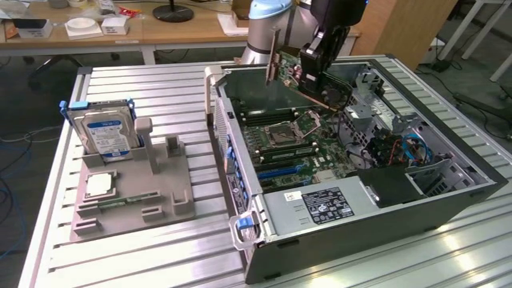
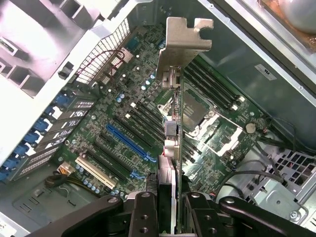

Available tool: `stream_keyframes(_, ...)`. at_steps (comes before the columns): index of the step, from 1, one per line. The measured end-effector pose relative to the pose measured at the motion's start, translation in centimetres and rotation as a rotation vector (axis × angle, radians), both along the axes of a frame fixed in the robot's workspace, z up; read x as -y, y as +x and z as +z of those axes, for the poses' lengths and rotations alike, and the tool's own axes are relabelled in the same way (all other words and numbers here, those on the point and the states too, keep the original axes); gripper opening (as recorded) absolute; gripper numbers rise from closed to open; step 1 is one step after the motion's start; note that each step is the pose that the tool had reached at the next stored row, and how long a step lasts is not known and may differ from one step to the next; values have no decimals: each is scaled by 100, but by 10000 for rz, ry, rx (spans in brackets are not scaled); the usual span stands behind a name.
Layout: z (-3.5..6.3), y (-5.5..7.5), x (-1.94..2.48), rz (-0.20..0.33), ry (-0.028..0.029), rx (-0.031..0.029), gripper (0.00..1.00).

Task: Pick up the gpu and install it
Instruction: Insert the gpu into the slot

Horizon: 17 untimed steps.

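- Grips the gpu [image 1: 286, 71] in the gripper [image 1: 318, 63], jaws drawn narrow onto the thin board rather than spread wide
- Holds it in the air above the open computer case [image 1: 376, 240], over the motherboard [image 1: 320, 157] and touching neither
- Carries the card on edge, seemingly to let its lower edge meet a slot straight on
- Points the silvery end bracket [image 2: 185, 37] away from the fingers [image 2: 143, 212], probably to leave that end free for the case wall
- Pinches near the middle of the board, judging by the exterior view, likely to keep the fingers clear of the parts beneath
- Looks along the card toward the blue expansion slot [image 2: 129, 143] and the CPU socket [image 2: 197, 111]; cannot tell which slot lies directly below
- Leaves the hard drive [image 1: 104, 135] standing in the grey fixture [image 1: 156, 180] on the slatted table [image 1: 160, 264], well apart from the case
- Hides part of the card behind the black gripper body in the exterior view
- Cuts off the arm at the frame edge in the exterior view, and the finger roots in the wrist view
- Gives no clear sight of the card's contact edge, nor of the exact spot of finger contact
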State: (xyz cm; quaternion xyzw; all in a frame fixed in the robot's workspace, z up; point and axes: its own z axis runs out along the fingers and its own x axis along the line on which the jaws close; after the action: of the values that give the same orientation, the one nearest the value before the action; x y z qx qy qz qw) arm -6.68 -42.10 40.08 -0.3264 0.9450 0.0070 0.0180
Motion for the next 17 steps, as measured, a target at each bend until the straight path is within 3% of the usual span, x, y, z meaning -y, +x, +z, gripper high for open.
stream_keyframes(17, -21, 3, -1, 1598, -6, -51, 27)
